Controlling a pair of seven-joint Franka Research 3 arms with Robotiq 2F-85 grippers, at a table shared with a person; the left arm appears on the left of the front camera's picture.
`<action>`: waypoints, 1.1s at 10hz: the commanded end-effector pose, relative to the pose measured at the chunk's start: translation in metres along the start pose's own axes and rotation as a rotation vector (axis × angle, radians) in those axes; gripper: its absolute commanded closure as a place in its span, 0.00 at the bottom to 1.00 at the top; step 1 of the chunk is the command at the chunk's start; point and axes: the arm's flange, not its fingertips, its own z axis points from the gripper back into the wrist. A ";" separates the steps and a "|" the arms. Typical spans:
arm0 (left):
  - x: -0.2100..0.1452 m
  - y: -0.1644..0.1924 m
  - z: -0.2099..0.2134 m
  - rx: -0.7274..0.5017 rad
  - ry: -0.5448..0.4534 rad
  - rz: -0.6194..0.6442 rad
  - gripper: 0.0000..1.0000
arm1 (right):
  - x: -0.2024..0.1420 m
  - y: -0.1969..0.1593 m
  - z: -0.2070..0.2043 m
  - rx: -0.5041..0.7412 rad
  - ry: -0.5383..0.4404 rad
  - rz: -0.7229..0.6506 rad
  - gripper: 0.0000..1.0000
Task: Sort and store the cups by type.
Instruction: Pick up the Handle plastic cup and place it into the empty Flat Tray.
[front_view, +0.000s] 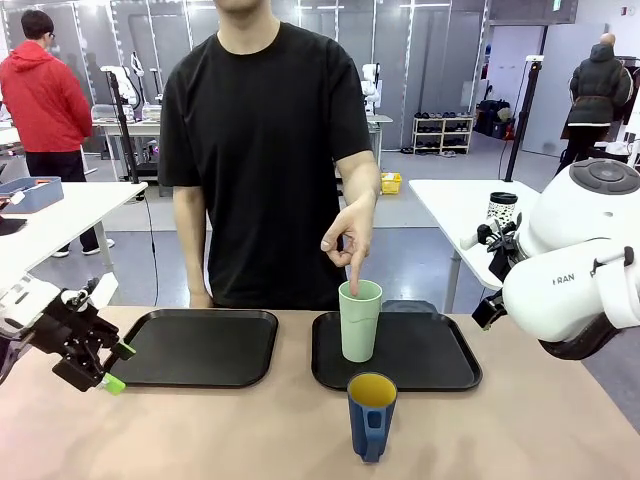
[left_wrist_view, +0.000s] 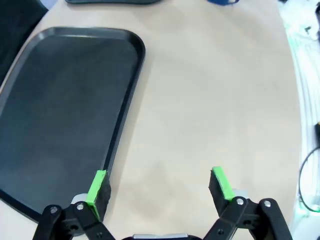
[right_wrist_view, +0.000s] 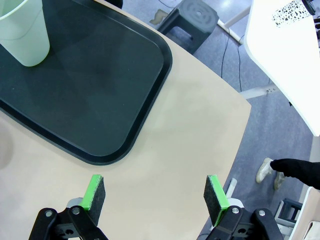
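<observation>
Upright on the near left part of the right tray (front_view: 440, 362), a shallow black rectangular plastic one: the tall pale green handleless plastic tumbler (front_view: 360, 320), mouth up. Pointed at from above by the person's hand (front_view: 350, 235), index finger down at the rim, touching or just short of it, hard to say which. Probably singled out as the cup whose tray is settled, or as a cue to act.

Just in front of that tray, on the bare tan wooden table (front_view: 250, 430): the shorter dark blue mug (front_view: 371, 415) with yellow inside, upright, handle turned toward the robot. Not yet on any tray; judged the piece left to sort. Handle facing this way looks handy for a grasp across the body or rim.

Beside the right tray, well apart from both cups: the left tray (front_view: 200, 345), black and of the same kind, nothing on it. Likely meant for the other type.

Farther out, the left gripper (left_wrist_view: 159, 185) near that tray's corner, green pads spread wide, nothing between them. Right gripper (right_wrist_view: 155, 192) likewise agape over bare table by the right tray's corner, clamped on nothing. Both seemingly held back to leave the person room.
</observation>
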 end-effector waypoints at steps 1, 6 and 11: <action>0.001 0.001 0.000 0.034 -0.018 -0.013 0.00 | 0.000 0.000 -0.001 -0.001 -0.004 0.002 0.00; 0.001 0.001 0.000 0.034 -0.018 -0.013 0.00 | -0.003 -0.001 0.003 0.019 -0.048 0.157 0.00; 0.001 0.001 0.000 0.034 -0.018 -0.013 0.00 | -0.031 -0.020 0.026 0.112 -0.031 0.820 0.00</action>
